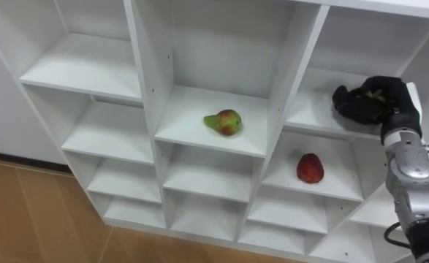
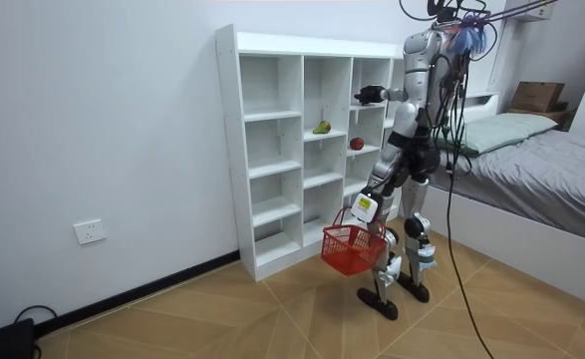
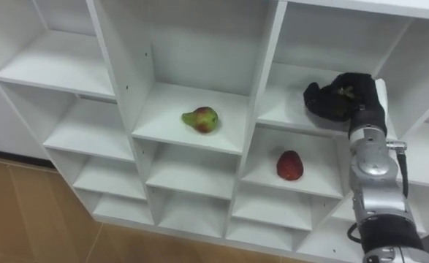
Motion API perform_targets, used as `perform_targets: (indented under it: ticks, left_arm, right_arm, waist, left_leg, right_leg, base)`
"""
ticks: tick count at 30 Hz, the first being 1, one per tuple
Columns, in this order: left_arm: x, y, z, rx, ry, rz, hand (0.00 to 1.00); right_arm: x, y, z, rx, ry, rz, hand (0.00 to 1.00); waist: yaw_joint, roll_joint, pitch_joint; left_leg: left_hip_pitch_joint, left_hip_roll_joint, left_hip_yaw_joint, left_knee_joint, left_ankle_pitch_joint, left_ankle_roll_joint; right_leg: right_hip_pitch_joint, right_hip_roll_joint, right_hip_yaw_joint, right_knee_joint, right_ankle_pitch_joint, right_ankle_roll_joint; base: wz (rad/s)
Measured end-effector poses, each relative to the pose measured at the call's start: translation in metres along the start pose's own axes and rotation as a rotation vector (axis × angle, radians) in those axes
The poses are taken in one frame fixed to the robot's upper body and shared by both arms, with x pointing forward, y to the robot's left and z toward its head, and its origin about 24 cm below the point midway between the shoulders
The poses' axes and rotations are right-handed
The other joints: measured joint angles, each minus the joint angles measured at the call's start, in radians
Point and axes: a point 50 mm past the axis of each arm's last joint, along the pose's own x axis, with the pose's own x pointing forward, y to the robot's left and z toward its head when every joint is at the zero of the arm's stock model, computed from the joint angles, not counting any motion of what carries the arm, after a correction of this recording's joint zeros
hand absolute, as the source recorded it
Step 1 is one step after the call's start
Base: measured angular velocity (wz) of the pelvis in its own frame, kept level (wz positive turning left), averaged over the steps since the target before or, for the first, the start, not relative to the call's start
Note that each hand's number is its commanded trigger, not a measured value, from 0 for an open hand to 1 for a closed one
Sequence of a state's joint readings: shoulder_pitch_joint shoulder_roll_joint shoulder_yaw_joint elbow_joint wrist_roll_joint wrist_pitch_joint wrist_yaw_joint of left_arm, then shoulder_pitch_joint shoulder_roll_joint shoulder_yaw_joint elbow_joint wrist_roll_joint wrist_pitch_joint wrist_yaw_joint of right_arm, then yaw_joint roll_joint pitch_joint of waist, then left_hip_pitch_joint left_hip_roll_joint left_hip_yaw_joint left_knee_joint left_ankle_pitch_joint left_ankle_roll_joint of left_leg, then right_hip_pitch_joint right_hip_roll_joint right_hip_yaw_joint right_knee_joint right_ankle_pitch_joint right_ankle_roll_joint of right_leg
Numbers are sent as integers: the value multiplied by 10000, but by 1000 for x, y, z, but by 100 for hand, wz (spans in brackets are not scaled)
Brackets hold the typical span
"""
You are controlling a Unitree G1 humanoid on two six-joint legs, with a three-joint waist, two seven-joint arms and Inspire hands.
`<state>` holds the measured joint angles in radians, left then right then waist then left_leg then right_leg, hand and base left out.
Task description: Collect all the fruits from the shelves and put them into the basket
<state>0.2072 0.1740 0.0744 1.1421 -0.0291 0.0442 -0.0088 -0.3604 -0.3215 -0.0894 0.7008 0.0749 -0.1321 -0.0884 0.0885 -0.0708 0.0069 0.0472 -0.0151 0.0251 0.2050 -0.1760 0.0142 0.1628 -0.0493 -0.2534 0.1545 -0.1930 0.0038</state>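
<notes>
The pear (image 1: 225, 122) is lying on its side near the middle of a board in the centre column of the closet (image 1: 150, 80). It is green with a red blush on one flank, and its narrow end is pointing toward the board's left edge. A red fruit (image 1: 310, 168), smooth and rounded and tapering downward, is sitting one column to the right and one row lower, about midway along its board and well apart from the pear. In the compartment just above the red fruit, the black right hand (image 1: 367, 108) on its silver forearm is reaching in over the board. Its fingers are almost shut, and only a yellow-green sliver is showing between them. The closet is made of flat white panels forming open square compartments, and an upright divider is standing between the pear and the column the hand is working in. In the room view the robot is standing upright on the wooden floor (image 2: 222, 319) before the closet's right end, with its right arm raised to shoulder height. The left hand (image 2: 364, 207) is hanging low at its side, clamped on the handle of a red lattice basket (image 2: 350, 249). A bed (image 2: 561, 170) with a grey cover is lying behind the robot at the room view's right.
</notes>
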Motion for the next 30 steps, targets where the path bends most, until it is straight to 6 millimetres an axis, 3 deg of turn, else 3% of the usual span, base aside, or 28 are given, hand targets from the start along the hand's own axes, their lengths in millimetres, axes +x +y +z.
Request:
perform_targets:
  ticks: [6,15,18,22,30]
  left_arm:
    - [0,0,2,33,-40,119,100]
    - [1,-5,3,299,-55,34,100]
    - [1,-7,9,-108,-267,7,100]
    - [2,-8,22,-347,-644,10,100]
    - [1,-13,46,-679,-1825,-159,100]
  right_arm:
    - [0,1,-1,194,33,-4,100]
    - [-9,8,-2,2568,-3,619,100]
    - [-19,14,-3,3368,-180,1121,100]
    - [-29,19,-2,4155,-429,1842,100]
    - [-66,44,-12,5090,-338,3939,100]
  waist:
    - [1,2,5]
    - [-77,74,-2]
    - [-145,110,-24]
    - [-259,105,-118]
    - [-282,244,-112]
  left_leg:
    - [4,3,-12,-25,0,0]
    - [-49,17,39,-2,-7,0]
    - [-47,13,50,-23,-9,-1]
    - [-14,26,117,-15,-6,-3]
    - [133,42,290,-179,-9,1]
  right_leg:
    - [19,4,21,-3,0,0]
    - [-58,-1,35,9,3,-4]
    - [-77,1,39,-7,3,-4]
    - [-92,11,68,-20,3,-4]
    - [-147,5,288,20,11,2]
  base:
    - [0]
    - [-2]
    - [0]
    - [-3]
    - [-9]
